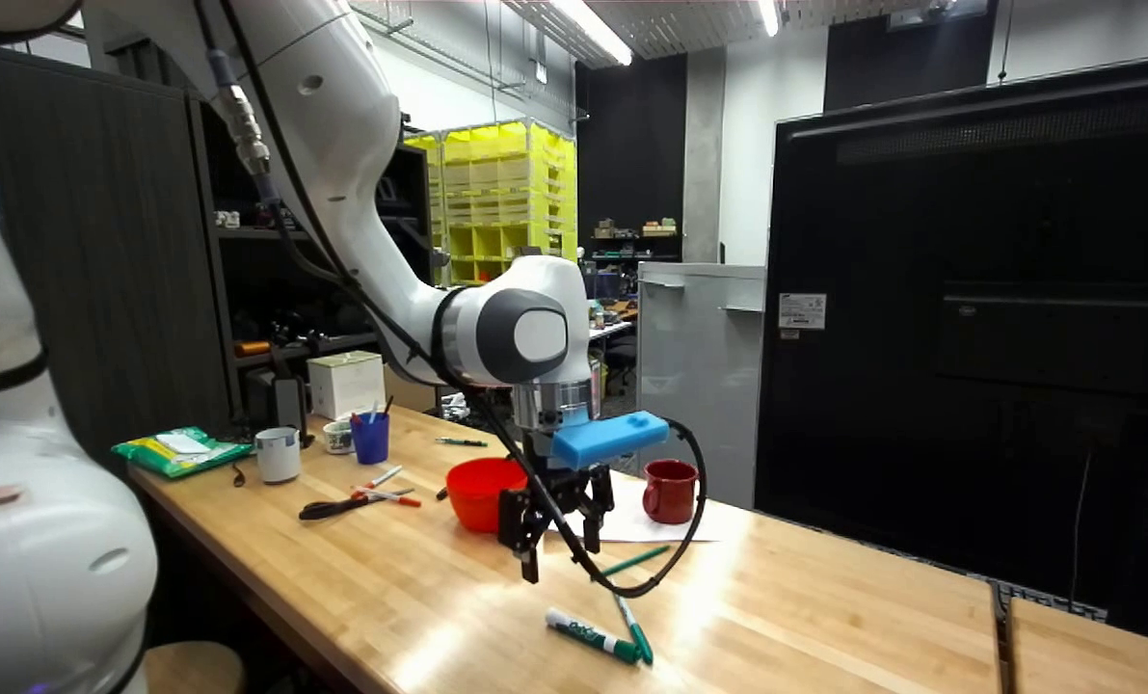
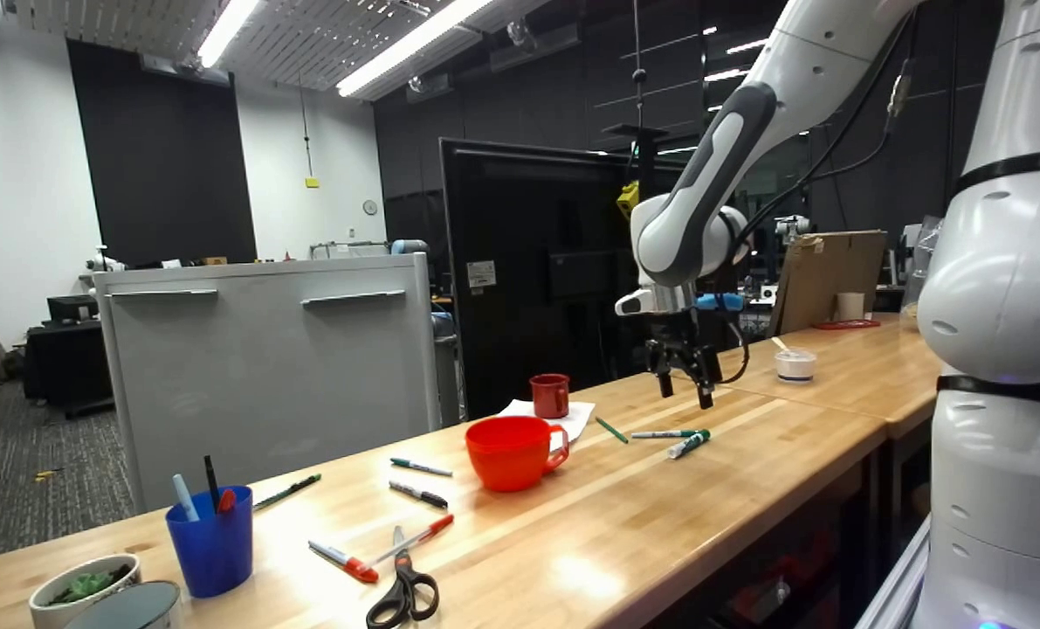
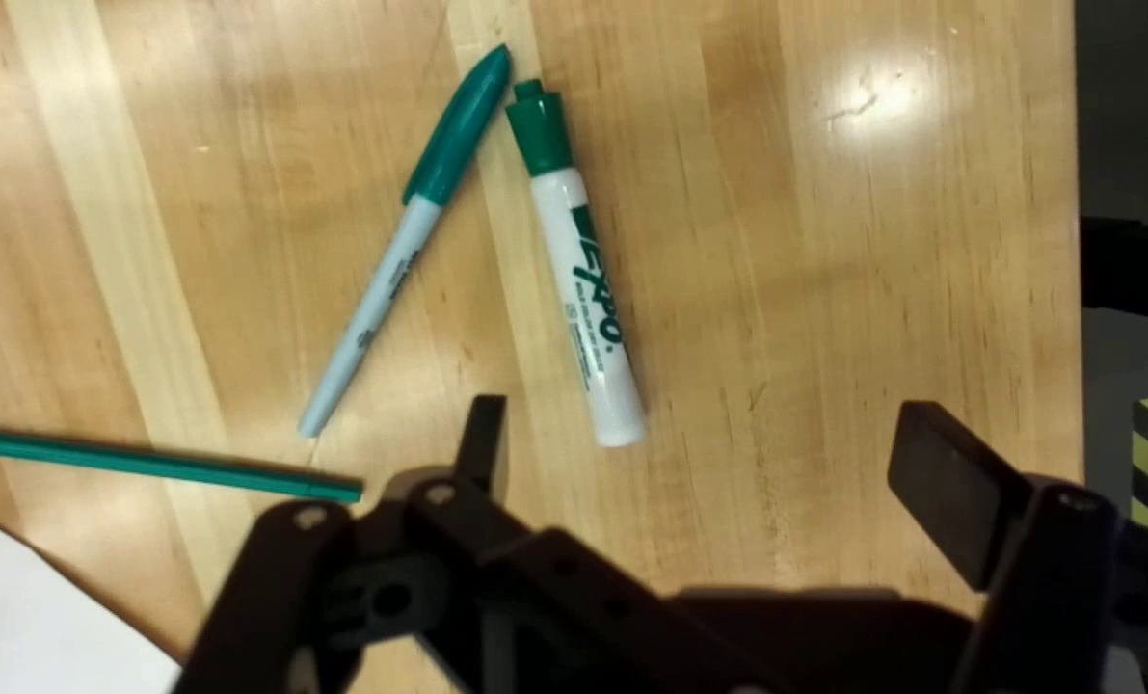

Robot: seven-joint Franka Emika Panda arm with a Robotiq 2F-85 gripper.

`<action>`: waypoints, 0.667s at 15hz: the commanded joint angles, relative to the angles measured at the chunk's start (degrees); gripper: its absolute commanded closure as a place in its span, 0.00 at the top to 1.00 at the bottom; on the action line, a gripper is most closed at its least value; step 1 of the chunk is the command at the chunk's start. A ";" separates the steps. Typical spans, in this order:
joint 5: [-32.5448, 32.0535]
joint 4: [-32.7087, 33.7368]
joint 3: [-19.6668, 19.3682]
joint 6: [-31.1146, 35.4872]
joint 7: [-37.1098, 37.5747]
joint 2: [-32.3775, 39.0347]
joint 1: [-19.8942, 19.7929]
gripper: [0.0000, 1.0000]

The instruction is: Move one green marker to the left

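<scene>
Nearest in the wrist view, the gripper [image 3: 713, 477] hangs, jaws wide apart. On the table [image 3: 824, 318], toward eleven o'clock, lies the thick green marker [image 3: 578, 265] (EXPO on its barrel); farther, at ten, the slim green marker [image 3: 406, 241]; farthest, at nine, a green stick [image 3: 159, 467].

Bright ceiling lights [image 2: 410, 42] overhead, white glare [image 3: 887, 101] on the glossy wooden tabletop [image 1: 824, 607]

Your robot's big white arm [image 1: 347, 135] reaches out and bends down at the wrist [image 1: 527, 333]. Below it, your gripper [image 2: 685, 393] hangs in the air, pointing down. Its two black fingers [image 3: 954, 492] are spread wide apart.
</scene>
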 commanded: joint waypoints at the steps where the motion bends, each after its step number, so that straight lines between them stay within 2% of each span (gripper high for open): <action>1: 1.04 2.36 1.14 1.58 -5.09 4.15 -1.68 1.00; 10: 3.90 4.81 3.15 3.07 -9.14 10.09 -3.40 1.00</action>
